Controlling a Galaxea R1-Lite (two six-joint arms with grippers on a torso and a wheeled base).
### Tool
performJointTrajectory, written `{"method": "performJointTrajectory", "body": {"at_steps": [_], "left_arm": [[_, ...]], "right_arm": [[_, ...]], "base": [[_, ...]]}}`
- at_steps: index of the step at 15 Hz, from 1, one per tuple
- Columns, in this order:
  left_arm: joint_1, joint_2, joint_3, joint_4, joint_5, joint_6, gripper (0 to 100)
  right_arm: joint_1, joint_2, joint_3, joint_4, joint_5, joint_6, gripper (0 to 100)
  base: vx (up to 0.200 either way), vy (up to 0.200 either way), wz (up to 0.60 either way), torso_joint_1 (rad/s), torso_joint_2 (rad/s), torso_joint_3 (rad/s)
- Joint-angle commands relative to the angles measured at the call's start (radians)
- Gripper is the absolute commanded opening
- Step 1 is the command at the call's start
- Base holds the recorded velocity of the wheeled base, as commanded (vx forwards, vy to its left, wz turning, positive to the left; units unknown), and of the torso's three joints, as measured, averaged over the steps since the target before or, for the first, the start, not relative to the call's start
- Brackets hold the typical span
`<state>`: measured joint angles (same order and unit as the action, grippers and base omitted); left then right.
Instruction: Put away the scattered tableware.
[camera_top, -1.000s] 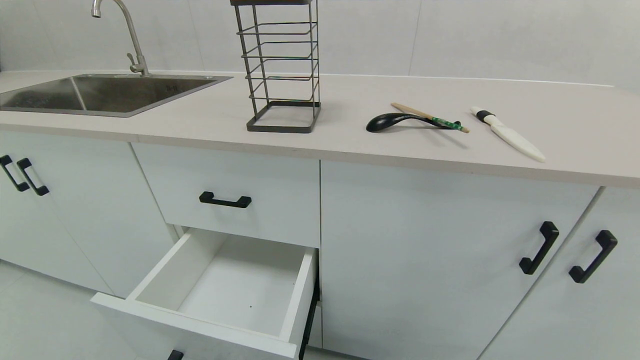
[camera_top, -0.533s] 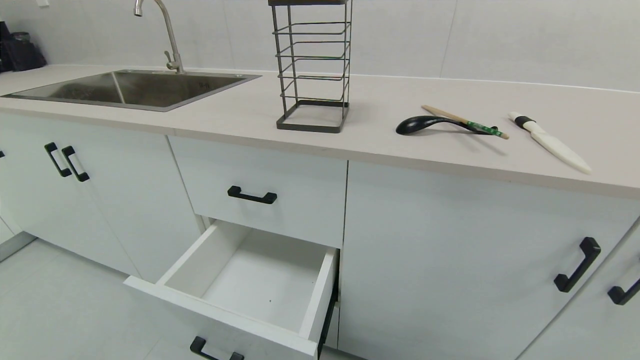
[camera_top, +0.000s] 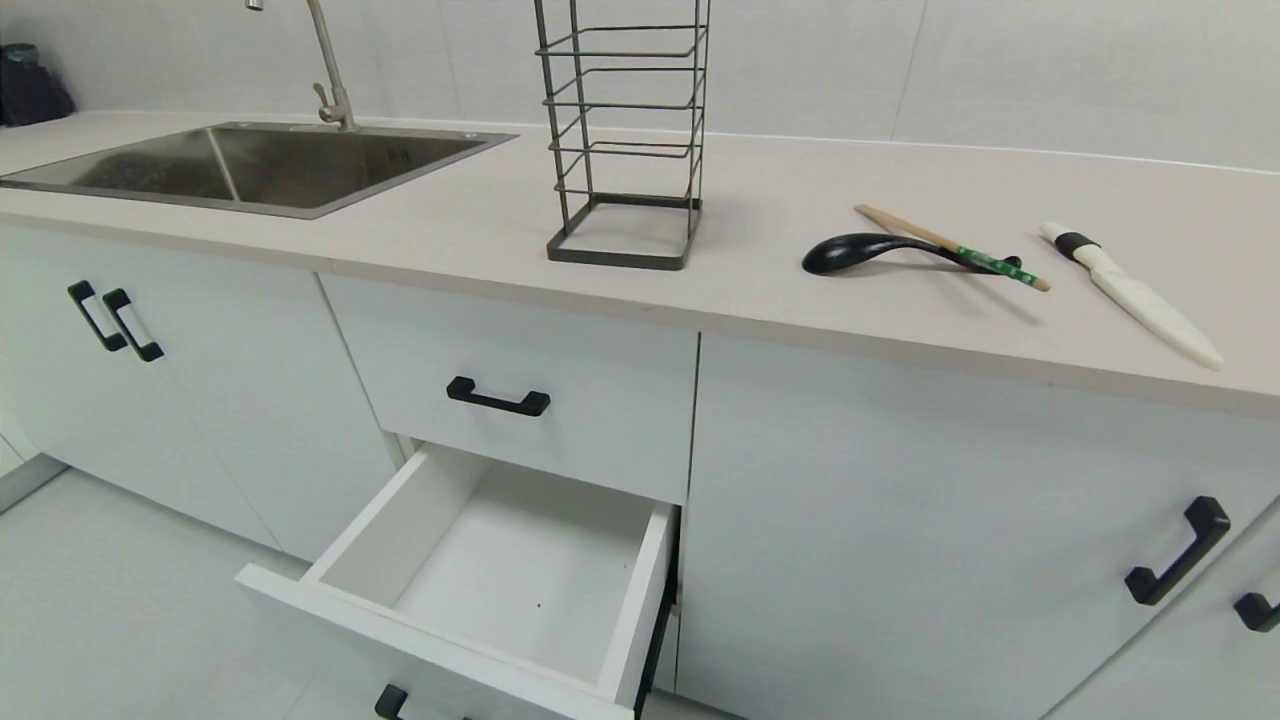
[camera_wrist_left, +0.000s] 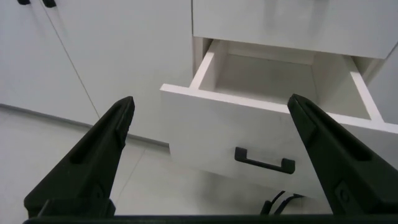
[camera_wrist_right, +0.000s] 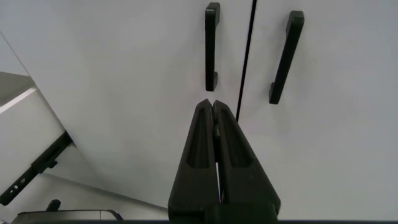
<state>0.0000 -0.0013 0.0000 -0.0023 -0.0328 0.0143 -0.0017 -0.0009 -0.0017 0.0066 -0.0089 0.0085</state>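
Black left gripper (camera_wrist_left: 211, 102): spread wide, empty | right gripper (camera_wrist_right: 213, 104): pressed together, seemingly empty

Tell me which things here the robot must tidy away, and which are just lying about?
For the job: black spoon, chopsticks, white knife, and probably the open drawer to take them.
Just there: wire rack, sink, faucet.

Left gripper (camera_wrist_left: 211, 99), jaws spread wide, faces the open drawer (camera_wrist_left: 208, 134).
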Motion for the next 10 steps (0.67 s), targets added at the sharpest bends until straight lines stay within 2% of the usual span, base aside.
{"method": "performJointTrajectory", "body": {"at_steps": [1,3,6,10], "left_arm": [[0.000,0.001,0.000,-0.001,0.001,0.000,100],[0.000,0.001,0.000,-0.001,0.001,0.000,100],[0.000,0.001,0.000,-0.001,0.001,0.000,100],[0.000,0.001,0.000,-0.001,-0.001,0.001,100]], "right_arm": [[0.000,0.001,0.000,0.000,0.000,0.001,0],[0.000,0.001,0.000,0.001,0.000,-0.001,0],[0.000,0.001,0.000,0.001,0.000,0.001,0],[0.000,0.001,0.000,0.000,0.000,-0.002,0]], "base": [[0.000,0.000,0.00,0.144,-0.05,-0.095],[0.000,0.000,0.00,0.219,-0.30,-0.161],[0.000,0.000,0.00,0.185,-0.64,-0.204],[0.000,0.000,0.00,0.046,-0.13,-0.040]]}}
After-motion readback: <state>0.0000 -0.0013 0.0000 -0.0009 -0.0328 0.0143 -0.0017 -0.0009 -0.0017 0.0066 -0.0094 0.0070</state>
